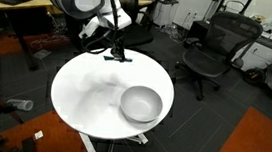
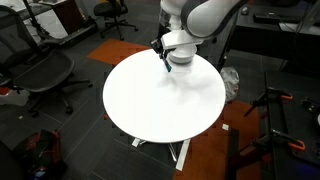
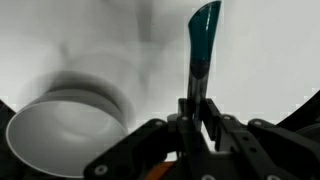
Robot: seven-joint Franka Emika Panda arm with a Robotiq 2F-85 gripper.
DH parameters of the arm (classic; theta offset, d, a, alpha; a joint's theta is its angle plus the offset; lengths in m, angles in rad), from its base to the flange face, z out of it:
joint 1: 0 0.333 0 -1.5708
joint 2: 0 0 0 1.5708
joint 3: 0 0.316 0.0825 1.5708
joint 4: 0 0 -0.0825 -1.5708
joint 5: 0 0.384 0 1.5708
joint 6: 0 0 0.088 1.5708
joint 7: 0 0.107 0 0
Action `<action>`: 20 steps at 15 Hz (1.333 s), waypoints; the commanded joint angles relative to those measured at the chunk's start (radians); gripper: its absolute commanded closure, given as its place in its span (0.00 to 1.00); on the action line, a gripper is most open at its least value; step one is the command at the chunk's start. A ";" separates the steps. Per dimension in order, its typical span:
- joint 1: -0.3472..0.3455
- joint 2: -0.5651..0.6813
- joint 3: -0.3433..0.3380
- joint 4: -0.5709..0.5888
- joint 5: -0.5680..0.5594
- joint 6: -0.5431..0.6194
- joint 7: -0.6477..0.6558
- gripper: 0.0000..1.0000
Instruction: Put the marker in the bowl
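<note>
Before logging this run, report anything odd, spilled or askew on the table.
Nothing stands out. The bowl sits upright and empty on the table, and the pincer holds the marker. No spill or damage shows.

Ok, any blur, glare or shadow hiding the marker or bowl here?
Wrist view: soft focus, yet the marker in the gripper and the bowl read clearly, dark shadow beside the bowl. In an exterior view the table is glaring white, nearly featureless; the marker is small but visible in both exterior views.
</note>
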 commanded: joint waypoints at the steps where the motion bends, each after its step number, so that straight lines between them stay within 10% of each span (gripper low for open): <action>1: -0.031 -0.078 -0.024 -0.057 -0.018 0.024 -0.002 0.95; 20: -0.224 -0.050 -0.051 0.006 0.012 -0.013 -0.030 0.95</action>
